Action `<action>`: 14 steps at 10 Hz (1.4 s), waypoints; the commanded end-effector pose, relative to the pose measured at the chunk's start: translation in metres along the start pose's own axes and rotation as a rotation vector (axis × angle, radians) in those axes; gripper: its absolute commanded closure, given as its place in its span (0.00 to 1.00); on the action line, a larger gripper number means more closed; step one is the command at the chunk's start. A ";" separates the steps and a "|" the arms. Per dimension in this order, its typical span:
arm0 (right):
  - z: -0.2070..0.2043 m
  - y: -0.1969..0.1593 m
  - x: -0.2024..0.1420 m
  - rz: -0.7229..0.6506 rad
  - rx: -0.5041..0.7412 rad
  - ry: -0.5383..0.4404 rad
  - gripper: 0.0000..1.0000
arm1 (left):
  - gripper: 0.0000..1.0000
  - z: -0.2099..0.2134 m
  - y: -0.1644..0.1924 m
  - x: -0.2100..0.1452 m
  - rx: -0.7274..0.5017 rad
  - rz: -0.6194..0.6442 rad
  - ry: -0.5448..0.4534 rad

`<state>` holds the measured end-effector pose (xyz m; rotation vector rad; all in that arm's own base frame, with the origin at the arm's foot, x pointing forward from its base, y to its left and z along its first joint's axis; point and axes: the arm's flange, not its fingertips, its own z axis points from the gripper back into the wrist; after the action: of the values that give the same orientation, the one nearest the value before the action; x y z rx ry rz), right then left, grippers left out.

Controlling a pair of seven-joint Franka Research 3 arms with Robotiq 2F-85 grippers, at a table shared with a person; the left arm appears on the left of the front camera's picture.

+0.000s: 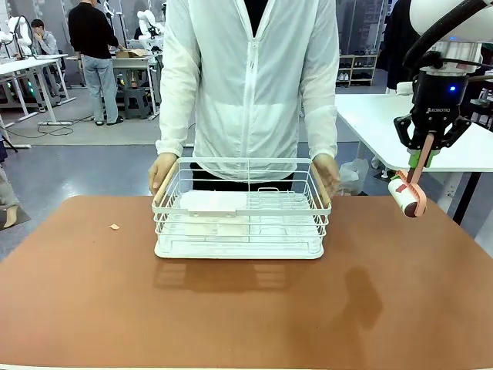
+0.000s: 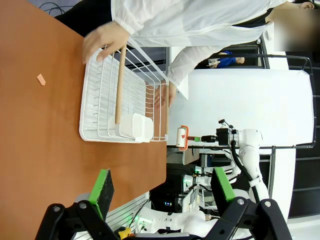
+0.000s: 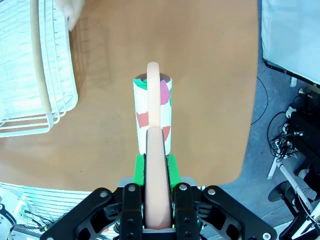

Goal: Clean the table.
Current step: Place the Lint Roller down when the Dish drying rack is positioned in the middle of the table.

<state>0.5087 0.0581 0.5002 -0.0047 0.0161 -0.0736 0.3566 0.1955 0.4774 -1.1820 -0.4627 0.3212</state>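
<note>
Front view, small scrap [image 1: 115, 227] far left on the table [image 1: 92, 308], white wire rack [image 1: 240, 212] at its middle far side, person's hands [image 1: 162, 171] on both ends, right gripper [image 1: 422, 158] raised at right, clamped on a lint roller [image 1: 408, 195] (pink handle), left gripper [image 2: 162, 187] spread, empty.

Front view across table [image 1: 92, 308]; rolled wrist views, shared white rack [image 1: 239, 212].

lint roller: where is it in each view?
Front: lint roller at right, hanging from the right gripper, above the table's right part.
Left wrist: centre right, seen past the table edge.
Right wrist: centre, handle clamped in the gripper.
Shared landmark: white wire rack, held by the person.
</note>
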 end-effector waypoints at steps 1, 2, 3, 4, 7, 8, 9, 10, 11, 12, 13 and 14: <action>0.004 0.001 0.001 -0.006 -0.011 0.007 0.79 | 0.00 0.003 -0.001 0.000 -0.026 -0.007 -0.001; 0.004 0.001 0.001 -0.006 -0.011 0.007 0.79 | 0.00 0.003 -0.001 0.000 -0.026 -0.007 -0.001; 0.004 0.001 0.001 -0.006 -0.011 0.007 0.79 | 0.00 0.003 -0.001 0.000 -0.026 -0.007 -0.001; 0.004 0.001 0.001 -0.006 -0.011 0.007 0.79 | 0.00 0.003 -0.001 0.000 -0.026 -0.007 -0.001; 0.004 0.001 0.001 -0.006 -0.011 0.007 0.79 | 0.00 0.003 -0.001 0.000 -0.026 -0.007 -0.001; 0.004 0.001 0.001 -0.006 -0.011 0.007 0.79 | 0.00 0.003 -0.001 0.000 -0.026 -0.007 -0.001; 0.004 0.001 0.001 -0.006 -0.011 0.007 0.79 | 0.00 0.003 -0.001 0.000 -0.026 -0.007 -0.001; 0.004 0.001 0.001 -0.006 -0.011 0.007 0.79 | 0.00 0.003 -0.001 0.000 -0.026 -0.007 -0.001; 0.004 0.001 0.001 -0.006 -0.011 0.007 0.79 | 0.00 0.003 -0.001 0.000 -0.026 -0.007 -0.001; 0.004 0.001 0.001 -0.006 -0.011 0.007 0.79 | 0.00 0.003 -0.001 0.000 -0.026 -0.007 -0.001; 0.004 0.001 0.001 -0.006 -0.011 0.007 0.79 | 0.00 0.003 -0.001 0.000 -0.026 -0.007 -0.001; 0.004 0.001 0.001 -0.006 -0.011 0.007 0.79 | 0.00 0.003 -0.001 0.000 -0.026 -0.007 -0.001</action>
<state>0.5087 0.0581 0.5002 -0.0047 0.0161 -0.0736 0.3566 0.1955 0.4774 -1.1820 -0.4627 0.3212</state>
